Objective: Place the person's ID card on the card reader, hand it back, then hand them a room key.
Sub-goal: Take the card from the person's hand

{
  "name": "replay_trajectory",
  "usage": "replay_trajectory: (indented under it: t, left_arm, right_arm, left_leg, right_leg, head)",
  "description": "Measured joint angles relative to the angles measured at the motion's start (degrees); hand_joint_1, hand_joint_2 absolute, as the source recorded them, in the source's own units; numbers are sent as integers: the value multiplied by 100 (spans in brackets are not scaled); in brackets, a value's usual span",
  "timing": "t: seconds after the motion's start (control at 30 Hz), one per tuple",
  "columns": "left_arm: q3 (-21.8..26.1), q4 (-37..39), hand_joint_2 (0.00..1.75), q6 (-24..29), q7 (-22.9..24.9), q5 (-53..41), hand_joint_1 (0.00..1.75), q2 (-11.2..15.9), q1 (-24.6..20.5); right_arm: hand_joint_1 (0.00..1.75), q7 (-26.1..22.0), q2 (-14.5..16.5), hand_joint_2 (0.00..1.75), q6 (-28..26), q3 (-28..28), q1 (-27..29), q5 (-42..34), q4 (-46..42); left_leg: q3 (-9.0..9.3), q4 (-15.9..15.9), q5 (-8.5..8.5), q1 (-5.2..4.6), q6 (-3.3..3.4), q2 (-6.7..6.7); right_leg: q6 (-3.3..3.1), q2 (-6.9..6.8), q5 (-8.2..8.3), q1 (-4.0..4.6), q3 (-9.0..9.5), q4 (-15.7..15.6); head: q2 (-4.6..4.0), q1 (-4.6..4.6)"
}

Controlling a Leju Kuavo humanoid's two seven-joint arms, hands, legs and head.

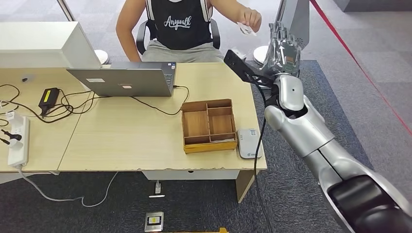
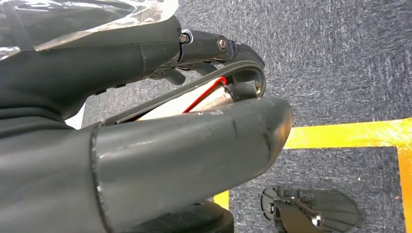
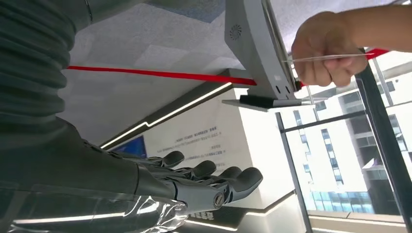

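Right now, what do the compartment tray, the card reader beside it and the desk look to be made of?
The compartment tray looks like thin unpainted wood: visible grain, brown tone. The card reader seems to be matte grey-white plastic with rounded corners. The desk appears to be pale wood-look laminate, smooth and even.

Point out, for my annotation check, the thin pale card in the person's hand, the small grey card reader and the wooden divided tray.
Thin pale card (image 1: 246, 29), head view, its middle.
Grey card reader (image 1: 249, 143), head view, top face.
Wooden divided tray (image 1: 210, 146), head view, front wall.
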Motion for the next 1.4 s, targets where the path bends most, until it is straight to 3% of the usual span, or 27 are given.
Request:
replay_trajectory:
  t: [0.4, 0.9, 1.1, 1.13, 1.27, 1.4]
  left_arm:
    - [-164, -4, 0, -4, 112, 32, 0, 148, -8]
    - [-268, -11, 0, -1, 119, 66, 0, 178, -8]
    - [-279, -10, 0, -18, 111, 184, 0, 179, -6]
    - [-279, -9, 0, -21, 111, 210, 0, 181, -3]
    - [-279, -1, 0, -49, 75, 305, 0, 193, 17]
    - [-279, 8, 0, -46, -8, 389, 0, 186, 49]
  right_arm:
    - [0, 13, 385, 175, -52, 1080, -307, 29, 1078]
    - [0, 122, 591, 175, -118, 1509, -601, 15, 1720]
    - [0, -108, 738, 175, -394, 1614, -693, -149, 2073]
    - [6, -153, 777, 175, -451, 1626, -707, -170, 2147]
    - [174, -279, 936, 175, -601, 1684, -769, -258, 2425]
    - [172, -416, 1102, 175, -732, 1706, -829, -443, 2697]
  left_leg:
    - [0, 1, 0, -1, 0, 4]
    - [1, 2, 0, -1, 0, 10]
    - [-1, 2, 0, -1, 0, 11]
    - [-1, 2, 0, -1, 0, 11]
    - [-1, 2, 0, 0, 0, 11]
    - [-1, 2, 0, 0, 0, 11]
  right_leg:
    - [-1, 1, 1, 0, -5, -3]
    - [-5, 2, 4, 0, -9, -3]
    - [-5, 3, 4, 0, -10, -3]
    - [-5, 3, 4, 0, -10, -3]
    - [-5, 3, 4, 1, -11, -3]
    - [-5, 3, 4, 1, -11, -3]
  head:
    - [0, 2]
    - [1, 2]
    - [0, 2]
    - [0, 2]
    - [1, 2]
    - [1, 2]
